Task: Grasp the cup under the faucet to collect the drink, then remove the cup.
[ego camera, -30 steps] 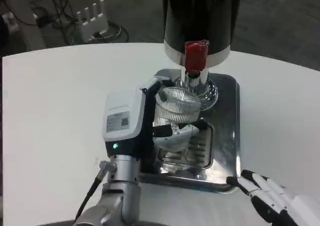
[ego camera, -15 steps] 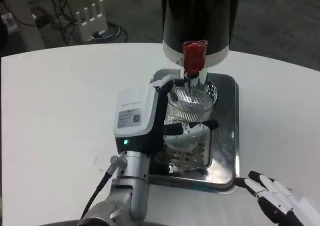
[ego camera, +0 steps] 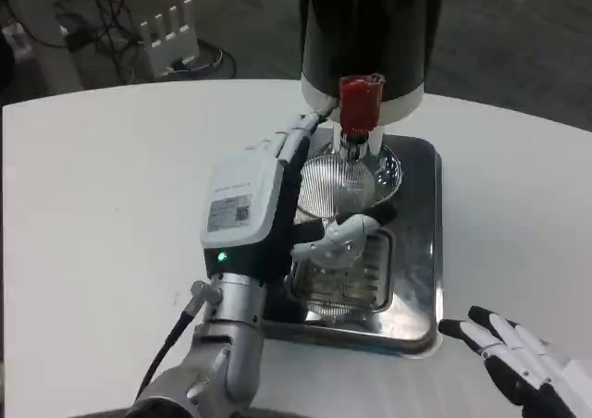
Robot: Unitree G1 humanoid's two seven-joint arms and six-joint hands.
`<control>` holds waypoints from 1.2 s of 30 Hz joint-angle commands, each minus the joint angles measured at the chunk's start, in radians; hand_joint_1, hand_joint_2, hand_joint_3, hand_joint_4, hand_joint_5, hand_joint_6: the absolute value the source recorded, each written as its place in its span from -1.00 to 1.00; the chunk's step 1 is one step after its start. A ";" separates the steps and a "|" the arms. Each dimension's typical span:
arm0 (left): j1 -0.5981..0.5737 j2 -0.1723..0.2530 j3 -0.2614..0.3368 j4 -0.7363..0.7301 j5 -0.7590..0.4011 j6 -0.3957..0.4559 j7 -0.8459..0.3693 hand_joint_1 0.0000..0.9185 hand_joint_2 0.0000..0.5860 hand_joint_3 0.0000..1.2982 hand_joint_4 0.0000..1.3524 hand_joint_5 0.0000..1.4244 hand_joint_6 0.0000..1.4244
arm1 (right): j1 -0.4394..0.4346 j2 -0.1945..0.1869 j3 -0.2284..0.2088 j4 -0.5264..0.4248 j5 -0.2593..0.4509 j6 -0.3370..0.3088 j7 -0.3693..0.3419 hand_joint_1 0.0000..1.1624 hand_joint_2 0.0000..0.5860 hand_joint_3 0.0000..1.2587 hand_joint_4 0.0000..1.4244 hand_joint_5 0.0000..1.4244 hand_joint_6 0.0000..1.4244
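Cup [ego camera: 335,189], clear and ribbed, sits tilted just below the red faucet [ego camera: 361,102] of the black drink dispenser [ego camera: 370,30], over the steel drip tray [ego camera: 418,252] near the desk's [ego camera: 102,205] far edge. The left robot hand [ego camera: 277,210] is at the cup, its fingers [ego camera: 338,238] opening beside it while the white back faces the camera. The right robot hand [ego camera: 518,367] hangs above the desk at the near right corner, well apart from the tray, fingers spread and holding nothing.
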 commanded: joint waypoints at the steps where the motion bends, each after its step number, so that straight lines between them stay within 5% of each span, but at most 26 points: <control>1: 0.016 0.008 -0.008 -0.014 -0.006 -0.026 0.007 -0.78 -1.00 -0.93 -0.85 -0.55 -0.59 | 0.015 -0.003 0.002 -0.011 0.009 -0.013 -0.015 0.00 0.59 -0.82 -1.00 -1.00 -1.00; 10: 0.066 0.011 0.035 -0.040 -0.074 -0.091 -0.042 -0.96 -1.00 -0.87 -0.80 -0.53 -0.56 | 0.008 -0.001 0.002 -0.009 0.009 -0.010 -0.018 0.01 0.59 -0.81 -1.00 -1.00 -1.00; 18: 0.218 0.072 0.090 -0.179 -0.150 -0.164 -0.128 -1.00 -0.84 -0.75 -0.78 -0.54 -0.53 | -0.011 0.002 0.018 -0.002 0.006 0.001 -0.015 0.02 0.59 -0.80 -1.00 -1.00 -1.00; 22: 0.314 0.099 0.129 -0.418 -0.173 -0.202 -0.177 -0.98 -0.67 -0.57 -0.51 -0.39 -0.43 | -0.016 0.002 0.027 -0.007 0.002 0.007 -0.013 0.02 0.59 -0.80 -1.00 -1.00 -1.00; 27: 0.427 0.085 0.198 -0.796 -0.258 -0.143 -0.355 -0.92 -0.58 -0.31 -0.27 -0.23 -0.29 | -0.008 0.003 0.021 -0.018 0.006 0.009 -0.015 0.02 0.59 -0.80 -1.00 -1.00 -1.00; 36: 0.498 0.010 0.262 -1.097 -0.308 -0.017 -0.510 -0.89 -0.58 -0.41 -0.33 -0.30 -0.33 | 0.042 0.006 -0.003 -0.027 0.030 -0.011 -0.042 0.02 0.59 -0.80 -1.00 -1.00 -1.00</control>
